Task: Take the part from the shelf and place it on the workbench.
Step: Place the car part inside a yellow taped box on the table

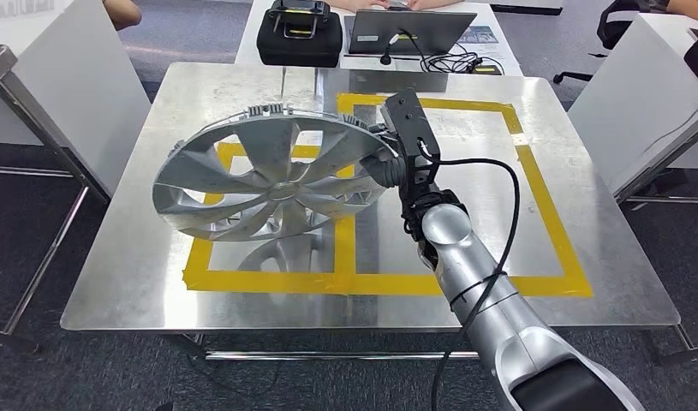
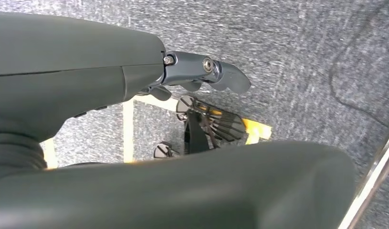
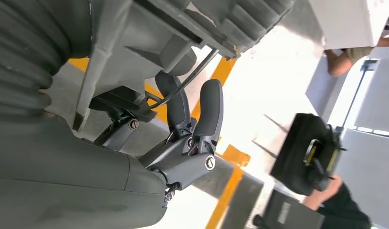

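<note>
- the part (image 1: 272,184), a silver wheel cover with curved spokes, is already away from any shelf and over the workbench (image 1: 114,282), so we judge the fetching done and the placing under way.
- it hangs tilted above the steel top, over the left of the two yellow tape boxes (image 1: 345,278); its reflection shows in the metal beneath it, and we cannot tell whether its low near edge touches the surface.
- what we think is left: lower it until it lies flat within the tape, let go, and draw the arm back.
- our right hand (image 1: 395,163) grasps the part at its right rim, at the end of the silver arm reaching in from below.
- in the right wrist view the dark fingers (image 3: 209,119) curl up against the ribbed grey underside of the part (image 3: 149,28), with the thumb on the other side, so the hold looks firm.
- our left hand (image 2: 202,76) hangs low over grey carpet, its fingers partly curled with nothing in them that we can see; how far it is closed we cannot tell.
- beyond the bench stand a black case (image 1: 299,34) and a laptop (image 1: 409,30) on another table.
</note>
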Controlling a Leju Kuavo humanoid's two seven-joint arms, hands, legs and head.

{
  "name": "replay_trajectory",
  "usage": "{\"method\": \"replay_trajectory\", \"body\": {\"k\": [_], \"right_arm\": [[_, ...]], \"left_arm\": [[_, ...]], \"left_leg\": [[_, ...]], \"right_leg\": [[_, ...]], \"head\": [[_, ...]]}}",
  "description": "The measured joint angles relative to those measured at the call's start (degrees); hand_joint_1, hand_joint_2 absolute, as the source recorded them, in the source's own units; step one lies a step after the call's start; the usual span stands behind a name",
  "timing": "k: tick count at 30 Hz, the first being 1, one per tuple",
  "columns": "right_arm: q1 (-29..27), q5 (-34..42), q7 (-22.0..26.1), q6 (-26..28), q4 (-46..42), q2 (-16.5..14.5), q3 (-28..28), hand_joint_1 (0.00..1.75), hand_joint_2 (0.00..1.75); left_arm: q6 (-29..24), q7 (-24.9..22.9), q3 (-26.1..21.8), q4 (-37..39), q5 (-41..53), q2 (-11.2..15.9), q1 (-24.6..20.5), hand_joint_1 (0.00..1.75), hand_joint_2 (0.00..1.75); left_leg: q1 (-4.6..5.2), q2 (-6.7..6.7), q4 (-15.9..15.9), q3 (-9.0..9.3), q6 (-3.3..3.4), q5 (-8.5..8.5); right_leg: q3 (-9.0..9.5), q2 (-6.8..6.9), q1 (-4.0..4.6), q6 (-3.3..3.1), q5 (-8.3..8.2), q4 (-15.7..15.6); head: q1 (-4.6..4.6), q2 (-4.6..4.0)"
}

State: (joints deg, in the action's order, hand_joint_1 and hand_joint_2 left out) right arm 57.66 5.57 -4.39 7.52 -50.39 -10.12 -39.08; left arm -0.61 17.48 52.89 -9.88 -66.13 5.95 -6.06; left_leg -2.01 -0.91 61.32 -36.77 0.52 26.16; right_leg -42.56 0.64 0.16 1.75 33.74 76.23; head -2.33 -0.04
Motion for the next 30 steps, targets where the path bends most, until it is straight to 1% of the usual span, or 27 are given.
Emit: {"method": "replay_trajectory", "body": {"k": [1,2,3,4,5,6,7,8,10,11,12,14,15,16,17,18,19,20,21,22,24,25,26,27,28,29,30], "right_arm": [[0.2,0.2,-0.3,-0.6,0.2,0.3,0.0,1.75,1.75],[0.5,0.4,-0.5,-1.4,0.4,0.5,-0.1,1.75,1.75],[1.0,0.6,-0.7,-2.3,0.7,0.6,-0.1,1.75,1.75],[1.5,0.7,-0.9,-3.2,0.9,0.6,-0.3,1.75,1.75],[2.0,0.9,-1.0,-3.9,1.2,0.6,-0.6,1.75,1.75],[2.4,0.9,-1.0,-4.4,1.4,0.6,-0.8,1.75,1.75],[2.6,1.0,-1.1,-4.6,1.6,0.6,-1.0,1.75,1.75],[2.7,1.0,-1.1,-4.7,1.8,0.6,-1.2,1.75,1.75],[2.8,1.1,-1.1,-4.8,2.1,0.6,-1.5,1.75,1.75],[3.0,1.1,-1.1,-4.8,2.4,0.5,-1.6,1.75,1.75],[3.1,1.1,-1.2,-4.9,2.6,0.5,-1.8,1.75,1.75],[3.3,1.7,-1.6,-6.2,3.2,0.5,-2.3,1.75,1.75],[3.3,2.4,-2.0,-7.7,3.5,0.5,-2.6,1.75,1.75],[3.6,3.5,-2.6,-9.7,3.9,0.5,-3.0,1.75,1.75],[3.9,4.9,-3.2,-12.0,4.4,0.4,-3.7,1.75,1.75],[4.5,6.4,-3.7,-14.4,5.0,0.3,-4.6,1.75,1.75],[5.1,8.0,-4.1,-16.3,5.7,0.1,-5.7,1.75,1.75],[5.9,9.5,-4.1,-17.7,6.4,-0.1,-6.8,1.75,1.75],[6.5,10.7,-3.9,-18.1,7.0,-0.4,-7.9,1.75,1.75],[7.1,11.7,-3.5,-17.8,7.6,-0.6,-8.8,1.75,1.75],[8.0,13.1,-1.9,-15.6,9.1,-1.1,-10.3,1.75,1.75],[8.3,13.4,-1.1,-14.3,9.8,-1.3,-10.9,1.75,1.75],[8.7,13.6,-0.4,-12.9,10.5,-1.4,-11.3,1.75,1.75],[9.1,13.7,0.3,-11.7,11.1,-1.5,-11.7,1.75,1.75],[9.3,13.7,1.0,-10.5,11.8,-1.5,-12.0,1.75,1.75],[9.5,13.5,1.6,-9.3,12.4,-1.6,-12.3,1.75,1.75],[9.6,13.1,2.1,-8.4,13.0,-1.7,-12.6,1.75,1.75]], "left_arm": [[-0.1,-0.2,0.0,0.0,0.0,0.0,0.0,0.00,0.00],[-0.1,-0.4,0.0,0.0,-0.1,0.0,0.0,0.00,0.00],[-0.2,-0.4,0.0,0.0,-0.1,0.0,0.0,0.00,0.00],[-0.1,-0.5,0.0,-0.1,-0.1,-0.2,-0.1,0.00,0.00],[-0.1,-0.5,0.0,-0.1,-0.1,-0.2,-0.2,0.00,0.00],[-0.1,-0.5,0.0,-0.1,-0.1,-0.3,-0.3,0.00,0.00],[0.0,-0.6,0.0,-0.1,-0.1,-0.4,-0.4,0.00,0.00],[0.0,-0.6,0.0,-0.1,-0.1,-0.4,-0.5,0.00,0.00],[0.0,-0.6,0.0,-0.2,-0.1,-0.4,-0.5,0.00,0.00],[0.0,-0.6,0.0,-0.2,-0.1,-0.4,-0.4,0.00,0.00],[0.0,-0.6,0.0,-0.2,-0.1,-0.3,-0.4,0.00,0.00],[0.1,-0.6,0.0,-0.1,-0.1,-0.2,-0.5,0.00,0.00],[0.1,-0.6,0.0,-0.1,0.0,-0.1,-0.4,0.00,0.00],[0.3,-0.6,0.0,-0.1,0.1,0.0,-0.4,0.00,0.00],[0.5,-0.6,0.0,-0.1,0.3,0.2,-0.3,0.00,0.00],[0.7,-0.5,0.0,-0.1,0.4,0.3,-0.3,0.00,0.00],[1.0,-0.5,0.0,-0.1,0.6,0.3,-0.4,0.00,0.00],[1.3,-0.4,0.0,-0.1,0.7,0.3,-0.6,0.00,0.00],[1.5,-0.5,0.0,-0.1,0.8,0.4,-0.7,0.00,0.00],[1.6,-0.5,0.0,-0.1,0.8,0.3,-0.8,0.00,0.00],[1.6,-0.8,0.0,-0.1,0.9,0.3,-0.8,0.00,0.00],[1.6,-1.0,0.0,-0.1,0.9,0.3,-0.7,0.00,0.00],[1.6,-1.1,0.0,-0.1,1.0,0.3,-0.7,0.00,0.00],[1.6,-1.2,0.0,-0.1,1.0,0.3,-0.7,0.00,0.00],[1.6,-1.3,0.0,-0.1,1.0,0.3,-0.7,0.00,0.00],[1.6,-1.3,0.0,-0.1,1.0,0.3,-0.7,0.00,0.00],[1.6,-1.3,0.0,-0.1,0.9,0.3,-0.6,0.00,0.00]], "left_leg": [[0.20,-0.15,0.0,0.00,0.05,-0.02],[0.44,-0.30,0.0,0.04,0.10,-0.05],[0.67,-0.44,-0.1,0.07,0.18,-0.09],[0.86,-0.51,-0.2,0.04,0.19,-0.19],[0.83,-0.59,-0.4,-0.06,0.15,-0.37],[0.67,-0.62,-0.6,-0.21,0.00,-0.62],[0.46,-0.66,-0.9,-0.34,-0.23,-0.92],[0.28,-0.76,-1.2,-0.32,-0.53,-1.23],[0.37,-0.54,-0.8,-0.85,-0.91,-0.93],[0.46,-0.35,0.6,-1.63,-1.06,-0.01],[0.49,-0.07,3.3,-2.96,-1.18,1.46],[0.40,0.22,10.2,-6.06,-1.59,4.45],[0.34,0.33,12.5,-7.07,-1.80,5.04],[0.26,0.46,13.0,-7.18,-1.98,4.68],[0.18,0.59,11.3,-6.17,-2.14,3.43],[0.06,0.76,7.7,-4.19,-2.30,1.71],[0.06,0.88,4.2,-2.23,-2.38,0.74],[0.06,0.85,1.4,-0.59,-2.16,0.12],[0.09,0.75,-0.2,0.35,-1.79,0.06],[0.22,0.56,-0.4,0.51,-1.31,0.39],[0.19,0.19,-0.4,0.48,-0.50,0.12],[0.14,0.06,-0.4,0.46,-0.26,0.02],[0.05,-0.07,-0.4,0.43,-0.04,-0.09],[-0.01,-0.18,-0.4,0.37,0.12,-0.17],[0.01,-0.27,-0.5,0.28,0.22,-0.22],[0.04,-0.35,-0.5,0.19,0.29,-0.26],[0.10,-0.39,-0.5,0.12,0.31,-0.27]], "right_leg": [[0.10,-0.08,0.10,-0.39,-1.01,-0.5],[1.23,-0.22,0.31,-1.02,-2.87,-3.2],[2.91,-0.45,0.64,-1.91,-4.90,-7.2],[4.71,-0.67,0.94,-2.94,-6.32,-10.9],[6.14,-0.84,1.29,-3.84,-7.23,-13.9],[6.92,-0.94,1.60,-4.48,-7.46,-15.5],[7.27,-0.92,1.80,-4.87,-7.45,-16.0],[7.44,-0.89,1.99,-5.14,-7.77,-16.7],[8.36,-0.47,1.63,-4.97,-8.67,-18.6],[8.81,-0.27,1.36,-4.81,-9.13,-19.5],[9.14,-0.06,1.09,-4.48,-9.46,-20.2],[9.08,0.03,1.02,-4.31,-9.53,-20.3],[9.02,0.09,0.99,-4.21,-9.48,-20.1],[8.96,0.10,0.92,-4.07,-9.40,-19.9],[8.88,0.07,0.81,-3.86,-9.26,-19.6],[8.74,0.03,0.64,-3.51,-9.02,-19.1],[8.45,-0.02,0.60,-3.06,-8.69,-18.5],[8.05,-0.04,0.60,-2.60,-8.32,-17.7],[7.65,-0.05,0.65,-2.20,-8.07,-17.1],[7.34,-0.04,0.76,-1.94,-7.96,-16.6],[6.97,0.00,0.66,-1.62,-7.89,-16.3],[6.63,-0.03,0.58,-1.36,-7.44,-15.8],[5.89,-0.08,0.42,-1.03,-6.45,-14.3],[4.72,-0.13,0.26,-0.67,-5.04,-11.9],[3.18,-0.18,0.13,-0.39,-3.29,-8.4],[1.50,-0.18,0.01,-0.25,-1.75,-4.7],[0.21,-0.19,-0.02,-0.25,-0.88,-1.8]], "head": [[-0.31,0.00],[-0.60,0.00],[-0.85,0.00],[-0.75,0.00],[-0.63,0.00],[-0.50,0.00],[-0.39,0.00],[-0.59,0.00],[-0.77,0.00],[-0.62,0.00],[-0.30,0.00],[0.39,0.00],[0.66,0.00],[0.84,0.00],[1.01,0.00],[1.20,0.00],[1.45,0.00],[1.74,0.00],[1.83,0.00],[1.79,0.00],[1.44,0.00],[1.36,0.00],[1.18,0.00],[0.91,0.00],[0.57,0.00],[0.22,0.00],[-0.03,0.00]]}}
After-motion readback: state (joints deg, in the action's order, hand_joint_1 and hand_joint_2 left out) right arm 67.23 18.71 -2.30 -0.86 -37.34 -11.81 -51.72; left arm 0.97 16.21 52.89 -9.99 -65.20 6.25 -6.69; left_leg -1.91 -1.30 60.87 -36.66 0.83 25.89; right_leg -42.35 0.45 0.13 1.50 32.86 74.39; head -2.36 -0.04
